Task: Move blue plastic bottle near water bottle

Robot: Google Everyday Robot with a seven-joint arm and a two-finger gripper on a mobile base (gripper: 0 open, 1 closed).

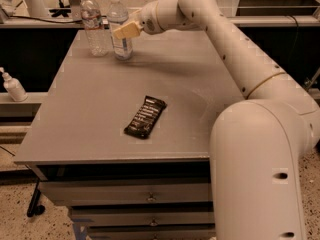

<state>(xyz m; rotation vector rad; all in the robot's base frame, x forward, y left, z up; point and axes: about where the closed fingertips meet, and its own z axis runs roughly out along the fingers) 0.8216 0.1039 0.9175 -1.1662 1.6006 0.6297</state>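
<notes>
The blue plastic bottle (120, 48), with a white cap and a pale label, stands upright at the back left of the grey table (100, 99). The water bottle (93, 29), slimmer and with a reddish label band, stands upright just left of it, a small gap between them. My gripper (121, 30) reaches in from the right at the blue bottle's mid-height. It is opening at the blue bottle, with one beige finger (126, 30) across the bottle's front.
A dark snack bar (145, 116) lies flat near the middle of the table. A white pump bottle (13, 87) stands on a lower ledge off the left edge. Drawers (150, 198) sit under the tabletop. My arm (235, 59) spans the table's right side.
</notes>
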